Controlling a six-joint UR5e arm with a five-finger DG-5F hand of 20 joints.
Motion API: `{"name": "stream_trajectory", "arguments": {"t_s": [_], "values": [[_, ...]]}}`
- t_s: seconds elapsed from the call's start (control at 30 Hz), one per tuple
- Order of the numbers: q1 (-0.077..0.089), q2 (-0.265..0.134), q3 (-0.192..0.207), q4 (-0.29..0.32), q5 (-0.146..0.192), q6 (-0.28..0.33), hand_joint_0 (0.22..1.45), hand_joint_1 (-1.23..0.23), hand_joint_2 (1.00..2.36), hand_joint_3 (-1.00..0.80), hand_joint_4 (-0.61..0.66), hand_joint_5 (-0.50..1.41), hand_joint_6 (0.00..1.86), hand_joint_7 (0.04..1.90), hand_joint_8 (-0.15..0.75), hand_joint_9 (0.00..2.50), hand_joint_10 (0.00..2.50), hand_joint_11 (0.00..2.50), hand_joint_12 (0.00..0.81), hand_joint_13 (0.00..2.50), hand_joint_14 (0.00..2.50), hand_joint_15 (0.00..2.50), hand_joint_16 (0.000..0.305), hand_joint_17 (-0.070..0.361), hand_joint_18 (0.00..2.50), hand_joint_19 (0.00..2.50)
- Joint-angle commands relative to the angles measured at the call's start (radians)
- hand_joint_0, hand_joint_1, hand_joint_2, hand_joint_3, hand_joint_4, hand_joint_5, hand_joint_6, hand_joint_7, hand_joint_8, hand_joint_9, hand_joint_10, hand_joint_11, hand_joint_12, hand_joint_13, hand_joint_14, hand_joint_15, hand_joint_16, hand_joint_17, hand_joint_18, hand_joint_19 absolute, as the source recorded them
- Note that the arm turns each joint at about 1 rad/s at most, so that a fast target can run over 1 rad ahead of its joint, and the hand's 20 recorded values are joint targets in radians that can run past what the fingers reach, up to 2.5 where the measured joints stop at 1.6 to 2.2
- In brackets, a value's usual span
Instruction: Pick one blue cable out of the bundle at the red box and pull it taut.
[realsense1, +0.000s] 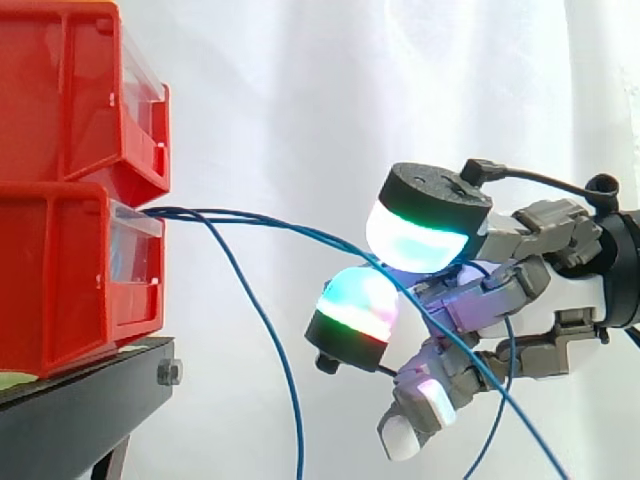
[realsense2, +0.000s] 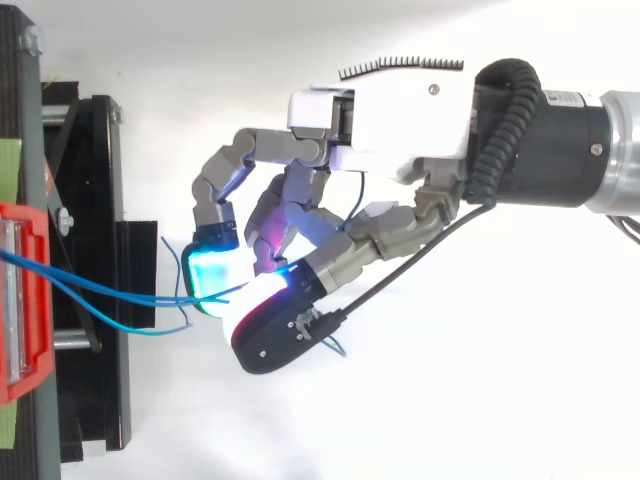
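Note:
Several thin blue cables come out between the two stacked red bins (realsense1: 60, 270) at the left. One blue cable (realsense1: 300, 232) runs nearly straight, slightly bowed, from the bins to my hand (realsense1: 500, 290). There it passes between two glowing fingertips (realsense1: 420, 235) that are pressed close on it. Behind the hand it trails down to the right. Another blue cable (realsense1: 265, 320) droops loosely to the bottom edge. In the top view the hand (realsense2: 400, 120) comes in from the right with fingers curled, its pads meeting on the cable (realsense2: 110, 290) a short way from the red bin (realsense2: 15, 300).
The bins rest on a black stand (realsense1: 80, 400), seen from above as a black frame (realsense2: 100, 200) beside the bin. A white curtain hangs behind. Loose blue cable ends (realsense2: 175, 310) lie just left of the fingertips.

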Motion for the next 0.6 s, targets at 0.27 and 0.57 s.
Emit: {"name": "stream_trajectory", "arguments": {"t_s": [0.27,0.57], "values": [[0.002,0.000,0.000,0.001,0.000,-0.003,0.55,-0.63,1.00,-0.46,0.11,-0.18,0.92,0.92,0.325,1.48,1.15,1.38,0.363,1.12,0.03,0.74,0.050,0.113,0.67,0.46],[0.002,0.000,0.000,0.001,0.000,-0.005,0.59,-0.66,1.02,-0.26,0.08,-0.17,0.92,1.00,0.324,1.49,1.09,1.45,0.361,1.12,0.03,0.75,0.049,0.111,0.66,0.45]]}}
